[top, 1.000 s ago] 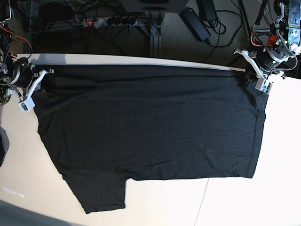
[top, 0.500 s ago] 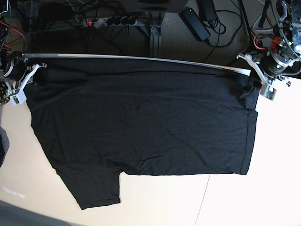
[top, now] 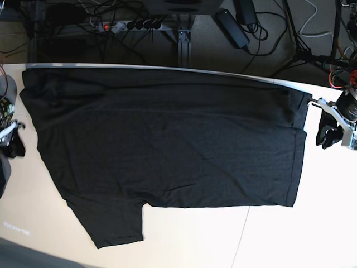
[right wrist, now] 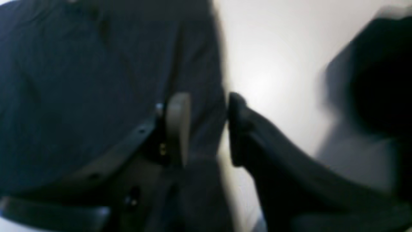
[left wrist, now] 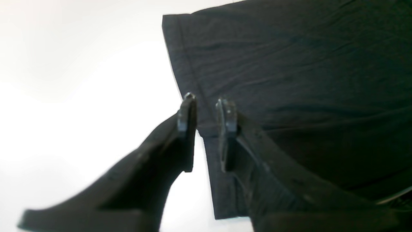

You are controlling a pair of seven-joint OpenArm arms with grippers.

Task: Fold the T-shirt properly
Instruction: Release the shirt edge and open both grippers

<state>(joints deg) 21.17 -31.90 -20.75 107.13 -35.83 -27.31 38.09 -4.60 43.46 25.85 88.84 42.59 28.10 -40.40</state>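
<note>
Black and soft-knit, the T-shirt (top: 167, 145) lay spread flat on the pale desk (top: 312, 223), filling most of the middle of the base view. Its long axis ran left to right across the frame: the straight hem stood at the right, near the right edge of the desk, and the shoulder end reached the upper left corner. One short sleeve (top: 114, 223) stuck out toward the bottom left of the frame. The top edge of the cloth followed the far rim of the desk, and a small fold showed at the upper right corner, by the hem.

At the right edge of the base view the left hand (top: 329, 134) sat just off the hem, apart from the cloth. In its wrist view the left hand (left wrist: 206, 129) had its jaws parted with a narrow gap, nothing pinched between them; the hemmed edge of the T-shirt (left wrist: 289, 80) lay on the desk beneath and beyond the fingertips.

At the left edge of the base view the right hand (top: 12, 139) stood clear of the shirt, beside its shoulder end. Its wrist view was blurred, yet the right hand (right wrist: 206, 129) showed a clear gap between the fingers, holding nothing, with the cloth's edge below.

Cables and a power strip (top: 134, 25) lay on the floor past the desk.
</note>
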